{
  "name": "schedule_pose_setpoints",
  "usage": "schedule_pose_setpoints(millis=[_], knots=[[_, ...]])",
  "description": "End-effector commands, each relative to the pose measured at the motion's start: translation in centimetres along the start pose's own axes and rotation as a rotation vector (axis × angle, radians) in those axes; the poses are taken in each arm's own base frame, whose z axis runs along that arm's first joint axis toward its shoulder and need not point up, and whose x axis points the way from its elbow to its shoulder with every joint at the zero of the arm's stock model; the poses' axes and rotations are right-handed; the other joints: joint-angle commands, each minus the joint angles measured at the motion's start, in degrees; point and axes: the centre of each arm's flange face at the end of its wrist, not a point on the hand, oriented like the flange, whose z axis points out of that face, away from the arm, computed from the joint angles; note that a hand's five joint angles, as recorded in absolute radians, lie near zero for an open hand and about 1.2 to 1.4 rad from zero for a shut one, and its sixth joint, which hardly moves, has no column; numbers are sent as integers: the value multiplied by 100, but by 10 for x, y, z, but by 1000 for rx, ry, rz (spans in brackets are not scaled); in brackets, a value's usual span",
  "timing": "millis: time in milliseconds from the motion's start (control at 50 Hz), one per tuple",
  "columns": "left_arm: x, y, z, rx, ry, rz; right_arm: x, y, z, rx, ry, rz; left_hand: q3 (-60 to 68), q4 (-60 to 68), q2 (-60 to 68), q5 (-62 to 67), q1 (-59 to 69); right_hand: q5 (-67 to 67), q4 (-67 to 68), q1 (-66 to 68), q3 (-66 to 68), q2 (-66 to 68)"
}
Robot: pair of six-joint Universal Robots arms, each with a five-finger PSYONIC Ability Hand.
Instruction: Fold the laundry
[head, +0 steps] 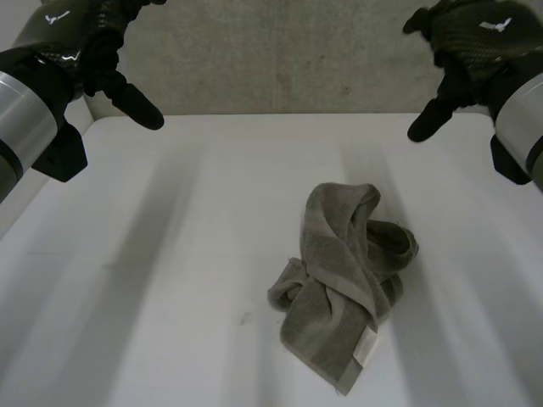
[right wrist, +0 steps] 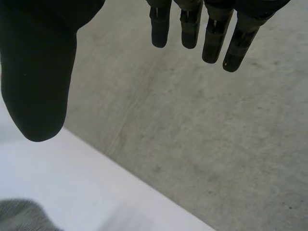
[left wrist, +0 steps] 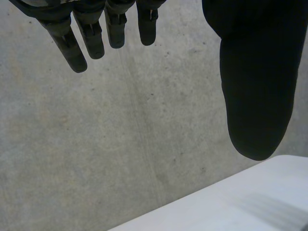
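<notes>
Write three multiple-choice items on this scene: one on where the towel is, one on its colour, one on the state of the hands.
1. Where is the towel?
A. Lying crumpled on the white table
B. Hanging over the table's far edge
C. Lifted clear into the air

2. What colour is the towel?
A. Bright red
B. Dull grey-green
C. White with blue stripes

3. How are the left hand and the right hand?
A. Both shut on the towel
B. One pinching a corner of the towel
C. Both open, raised above the table, holding nothing

Answers:
1 A: the head view shows it bunched on the tabletop, apart from both hands.
2 B: its cloth is a muted grey-green against the white table.
3 C: each wrist view shows straight fingers with nothing between them and the thumb.
</notes>
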Motion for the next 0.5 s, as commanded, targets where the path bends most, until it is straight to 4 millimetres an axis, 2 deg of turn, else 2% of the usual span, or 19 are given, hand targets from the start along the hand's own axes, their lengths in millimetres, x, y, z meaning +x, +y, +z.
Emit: schedule_pose_setpoints(millis=[20, 40, 60, 100, 120, 140, 160, 180, 200, 220, 240, 300, 380, 400, 440, 460, 500], knots=[[-2, 19, 10, -53, -3, -3, -20, 52, 9, -200, -150, -254, 65, 64, 69, -98, 38, -254, -311, -88, -183, -276], [-3, 24, 13, -67, -6, -5, -25, 62, 9, -249, -177, -263, 65, 64, 69, -98, 38, -254, -311, -88, -183, -276], [-3, 24, 13, -67, -6, -5, -25, 62, 9, -250, -178, -263, 65, 64, 69, -98, 38, -254, -311, -88, -183, -276], [-5, 38, 22, -82, -6, -7, -45, 70, 7, -299, -233, -214, 82, 81, 86, -81, 55, -254, -311, -88, -183, -276], [-5, 39, 22, -82, -6, -7, -45, 70, 7, -299, -233, -213, 82, 81, 86, -81, 55, -254, -311, -88, -183, -276], [-5, 49, 26, -96, -5, -7, -49, 73, 8, -318, -233, -152, 115, 114, 119, -48, 88, -254, -311, -88, -183, -276], [-5, 49, 26, -96, -5, -7, -52, 79, 8, -346, -226, -76, 115, 115, 120, -48, 88, -254, -311, -88, -183, -276], [-7, 62, 30, -119, -7, -9, -52, 79, 8, -346, -226, -75, 132, 131, 136, -31, 105, -254, -311, -88, -183, -276], [-7, 62, 30, -119, -7, -9, -54, 86, 7, -378, -215, -3, 132, 132, 137, -31, 105, -254, -311, -88, -183, -276], [-7, 73, 34, -139, -6, -12, -54, 95, 6, -418, -203, 61, 115, 115, 120, -47, 88, -254, -311, -88, -183, -276], [-7, 80, 36, -154, -4, -14, -54, 95, 6, -418, -203, 62, 115, 115, 120, -48, 88, -254, -311, -88, -183, -276], [-7, 91, 40, -179, -1, -16, -57, 113, -3, -485, -191, 149, 99, 98, 103, -64, 72, -254, -311, -88, -183, -276], [-8, 97, 42, -191, -6, -19, -63, 137, -16, -545, -188, 164, 65, 64, 69, -98, 38, -45, -101, 122, 26, -66], [-8, 97, 42, -188, -5, -18, -63, 137, -16, -546, -189, 164, 65, 64, 69, -98, 38, -44, -100, 123, 27, -66], [-7, 98, 43, -184, -2, -18, -67, 154, -17, -553, -184, 161, 65, 64, 69, -98, 38, 124, 67, 290, 195, 102], [-8, 99, 44, -178, -3, -16, -67, 154, -17, -553, -184, 161, 65, 64, 69, -98, 38, 124, 68, 291, 195, 103], [-8, 99, 45, -171, -2, -15, -75, 177, -15, -558, -169, 144, 65, 64, 69, -98, 38, 258, 201, 424, 329, 236]])
